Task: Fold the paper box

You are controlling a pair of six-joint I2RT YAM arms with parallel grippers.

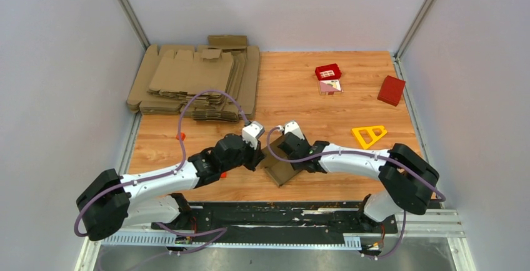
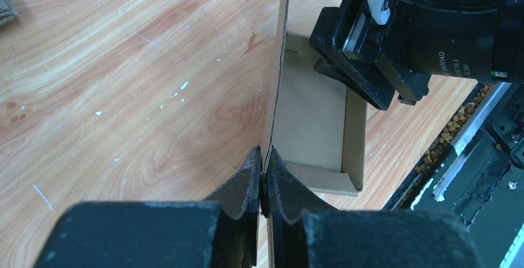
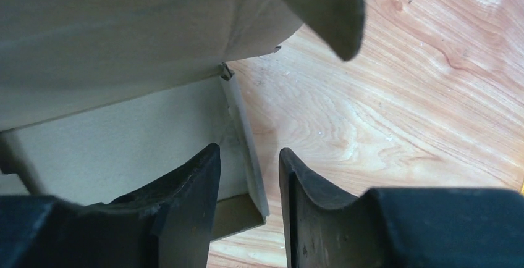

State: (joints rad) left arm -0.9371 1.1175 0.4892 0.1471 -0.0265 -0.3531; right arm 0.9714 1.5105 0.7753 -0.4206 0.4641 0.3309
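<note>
one half-formed paper box [image 1: 282, 171] sits on the tabletop [image 1: 300, 102], well apart from the pile of blanks [image 1: 194, 77], on its near-right side. my left gripper [image 2: 264, 157] pinches its upright flap; my right gripper [image 3: 248, 157] gapes at a side wall. i judge the card light, thin and crease-prone, so i'd hold near the folds.

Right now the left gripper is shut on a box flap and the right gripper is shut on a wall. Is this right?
No. The left gripper is shut on a flap of the box, but the right gripper is open: the right wrist view shows its fingers apart, astride a wall.
</note>
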